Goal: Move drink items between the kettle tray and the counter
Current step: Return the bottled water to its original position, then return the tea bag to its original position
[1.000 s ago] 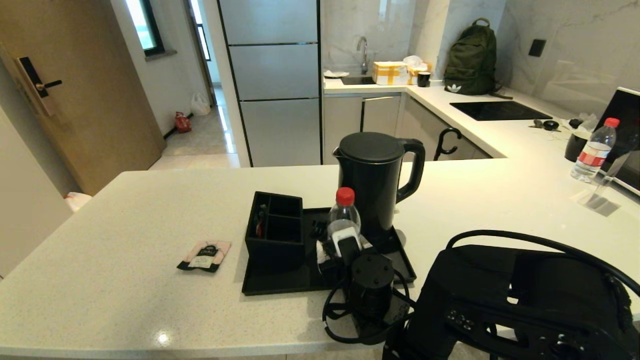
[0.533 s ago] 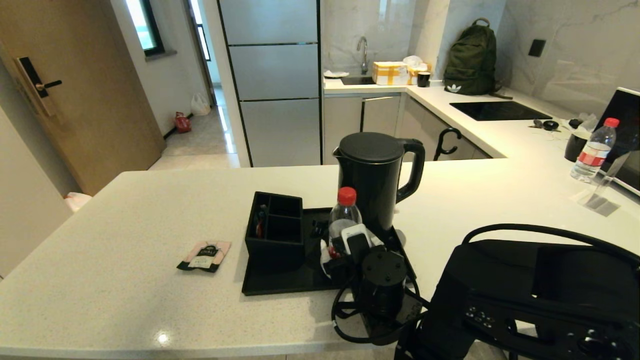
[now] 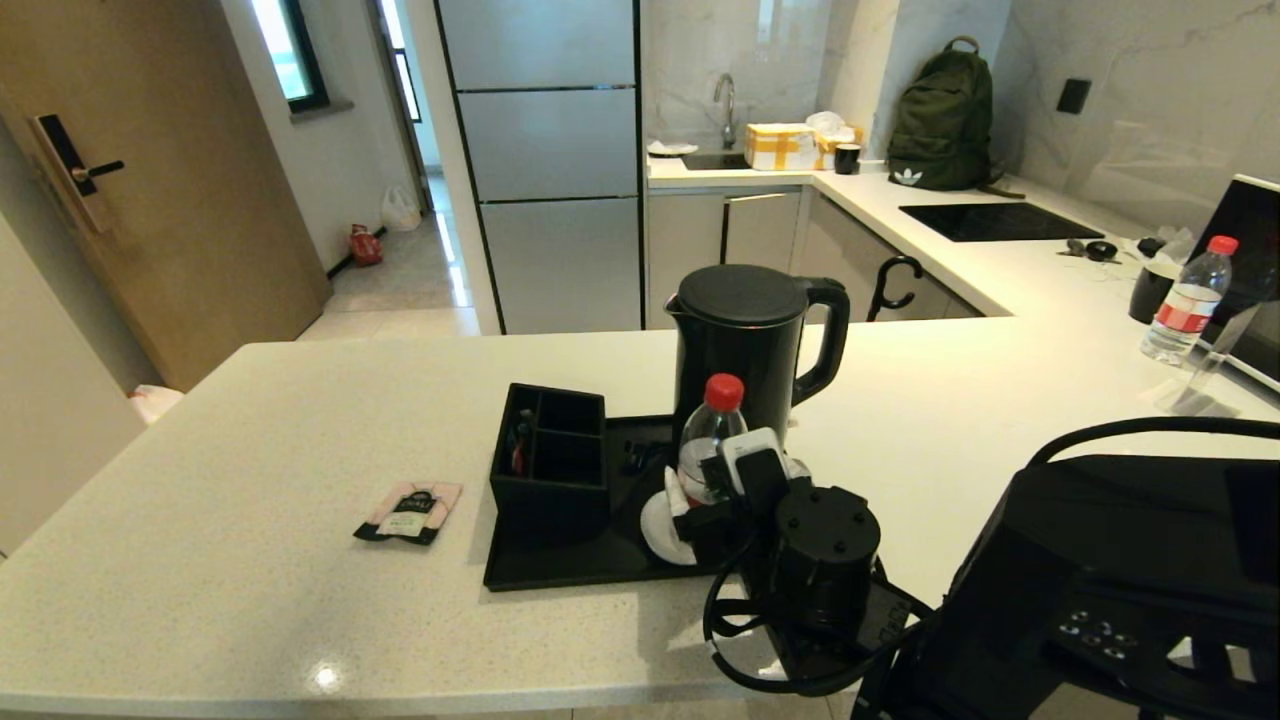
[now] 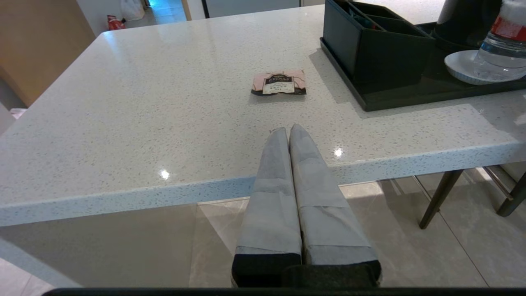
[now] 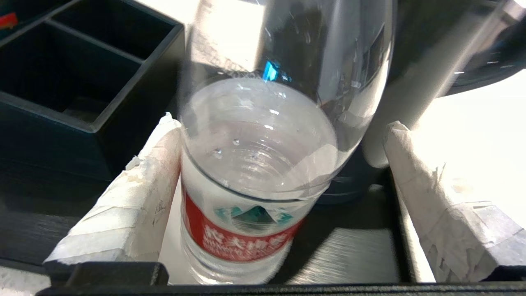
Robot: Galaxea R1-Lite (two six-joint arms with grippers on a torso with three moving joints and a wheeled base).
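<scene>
Bottle: my right gripper [image 5: 271,197] has wide fingers around the water bottle [image 5: 263,164], clear, red label, touching one side only.
Tea sachet [image 4: 279,82]: pink, flat on the counter [image 4: 123,102].
Left gripper [image 4: 289,131]: fingers pressed together, off the counter.

Counter [image 3: 300,560]: tea sachet [image 3: 409,511], kettle tray [image 3: 560,572] on it.

So the kettle tray [image 3: 560,575] sits mid tabletop [image 3: 250,600], with the compartment box [image 3: 548,470] at its left end, kettle [image 3: 745,350] at the back, and water bottle [image 3: 708,440] just in front of the kettle. Tea sachet [image 3: 408,511] lies left of the tray.
</scene>
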